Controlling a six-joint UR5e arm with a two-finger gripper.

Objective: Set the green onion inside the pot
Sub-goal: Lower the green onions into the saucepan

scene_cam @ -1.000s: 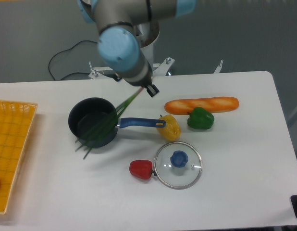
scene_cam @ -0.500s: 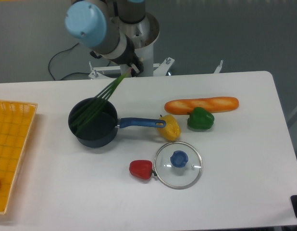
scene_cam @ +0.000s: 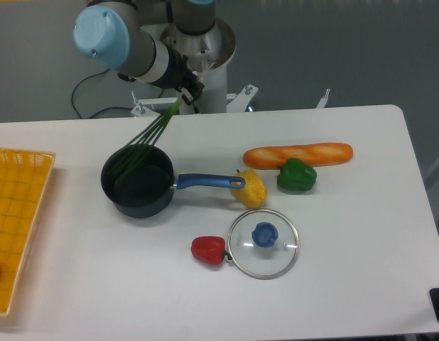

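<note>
I had the gripper (scene_cam: pixel 185 97) clamped on the pale end of the green onion (scene_cam: pixel 147 138), up behind the pot (scene_cam: pixel 138 188). The stalks slanted down so their tips dipped inside the pot's far rim, ready to slide in on release.

Claw (scene_cam: pixel 185 95) + green onion (scene_cam: pixel 145 139) further left, maybe higher.

Lighting bright, even, diffuse, from overhead. White table (scene_cam: pixel 333 284) near overexposed, little surface texture. Shadows soft and short: faint one under pot (scene_cam: pixel 138 188), another beside glass lid (scene_cam: pixel 263 243). Small specular glints on lid glass and on bread (scene_cam: pixel 298 154). Arm (scene_cam: pixel 127 50) slightly soft, some blur; green onion (scene_cam: pixel 145 142) stalks thin, edges smeared. Overall res low, mild noise in grey backgrd.
</note>
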